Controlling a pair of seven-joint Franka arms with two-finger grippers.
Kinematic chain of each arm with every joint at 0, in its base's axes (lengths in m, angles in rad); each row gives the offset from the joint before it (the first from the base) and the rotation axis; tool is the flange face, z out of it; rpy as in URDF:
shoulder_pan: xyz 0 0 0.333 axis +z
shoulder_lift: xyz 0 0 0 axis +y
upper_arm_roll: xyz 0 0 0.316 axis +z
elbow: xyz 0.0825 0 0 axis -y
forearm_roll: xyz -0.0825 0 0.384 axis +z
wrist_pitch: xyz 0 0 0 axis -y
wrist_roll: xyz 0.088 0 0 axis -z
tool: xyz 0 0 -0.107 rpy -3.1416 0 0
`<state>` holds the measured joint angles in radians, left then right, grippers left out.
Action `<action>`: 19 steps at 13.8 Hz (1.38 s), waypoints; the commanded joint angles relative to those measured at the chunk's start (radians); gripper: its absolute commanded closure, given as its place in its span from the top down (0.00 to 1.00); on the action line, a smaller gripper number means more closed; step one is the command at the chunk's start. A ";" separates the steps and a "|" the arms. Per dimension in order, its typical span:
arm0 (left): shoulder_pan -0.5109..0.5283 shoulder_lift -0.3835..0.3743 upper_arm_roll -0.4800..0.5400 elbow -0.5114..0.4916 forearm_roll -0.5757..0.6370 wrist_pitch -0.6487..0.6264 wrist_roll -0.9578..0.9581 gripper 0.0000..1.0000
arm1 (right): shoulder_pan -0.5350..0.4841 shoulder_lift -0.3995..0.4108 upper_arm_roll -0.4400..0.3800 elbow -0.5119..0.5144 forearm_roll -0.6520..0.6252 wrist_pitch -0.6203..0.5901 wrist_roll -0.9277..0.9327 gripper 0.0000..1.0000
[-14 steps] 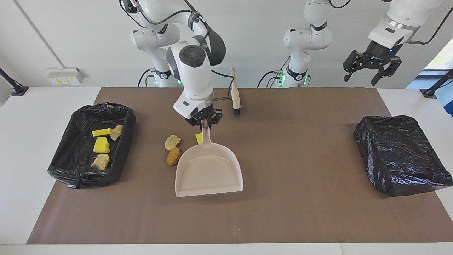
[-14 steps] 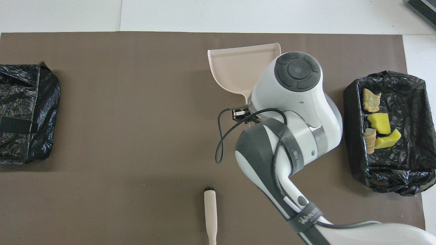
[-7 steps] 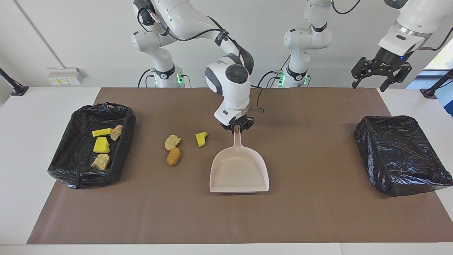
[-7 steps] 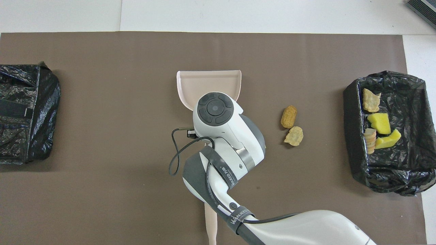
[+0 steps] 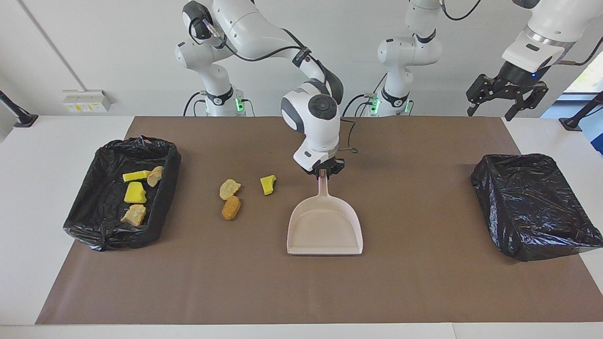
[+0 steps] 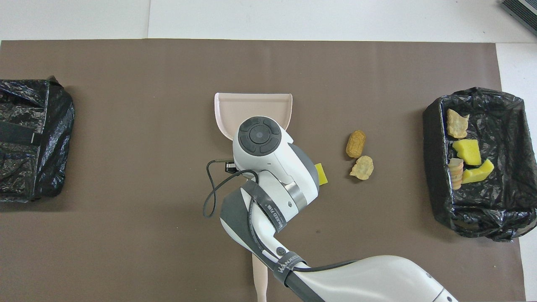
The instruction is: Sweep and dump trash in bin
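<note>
My right gripper (image 5: 323, 172) is shut on the handle of the pale pink dustpan (image 5: 325, 228), which rests flat on the brown mat with its mouth away from the robots. In the overhead view the wrist hides this grip and part of the dustpan (image 6: 251, 105). Three pieces of trash lie on the mat beside the pan, toward the right arm's end: a yellow sponge chunk (image 5: 268, 184), a tan lump (image 5: 229, 188) and a golden-brown lump (image 5: 231, 207). The black-lined bin (image 5: 167, 160) at that end holds several more scraps (image 5: 135, 192). My left gripper (image 5: 491, 109) hangs open and high over the left arm's end.
A second black-lined bin (image 5: 532, 205) stands at the left arm's end of the mat. A brush handle (image 6: 260, 281) lies on the mat close to the robots, under the right arm. A loose cable (image 6: 212, 188) dangles from the right wrist.
My right gripper has carried the dustpan away from the trash toward the mat's middle, uncovering the yellow chunk. The left gripper has shifted slightly, still raised and open.
</note>
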<state>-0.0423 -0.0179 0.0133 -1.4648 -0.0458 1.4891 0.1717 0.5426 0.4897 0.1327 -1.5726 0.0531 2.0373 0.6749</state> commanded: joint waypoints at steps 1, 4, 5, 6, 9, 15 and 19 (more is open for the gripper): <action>0.013 -0.010 -0.010 0.004 0.014 -0.024 0.011 1.00 | 0.013 -0.002 -0.001 -0.020 0.019 0.035 -0.006 0.05; 0.012 -0.010 -0.010 0.006 0.014 -0.026 0.005 1.00 | 0.011 -0.011 -0.001 -0.047 0.019 0.035 -0.032 0.28; 0.013 -0.010 -0.009 0.006 0.014 -0.024 0.005 1.00 | 0.010 -0.011 -0.001 -0.047 0.016 0.035 -0.041 0.47; 0.013 -0.010 -0.007 0.006 0.014 -0.024 0.005 1.00 | 0.010 -0.011 -0.001 -0.047 0.002 0.032 -0.047 0.75; 0.016 -0.010 -0.006 0.004 0.014 -0.029 0.003 1.00 | 0.010 -0.014 -0.002 -0.040 -0.025 0.005 -0.057 1.00; 0.010 -0.010 -0.010 0.006 0.014 -0.039 0.002 1.00 | 0.008 -0.183 -0.001 -0.079 0.025 -0.219 -0.046 1.00; 0.019 -0.011 -0.004 0.006 0.014 -0.055 0.003 1.00 | 0.045 -0.363 -0.001 -0.304 0.108 -0.261 -0.015 1.00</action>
<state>-0.0405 -0.0211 0.0134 -1.4648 -0.0457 1.4558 0.1716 0.5620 0.2450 0.1337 -1.6950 0.1329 1.7468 0.6439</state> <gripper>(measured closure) 0.000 0.000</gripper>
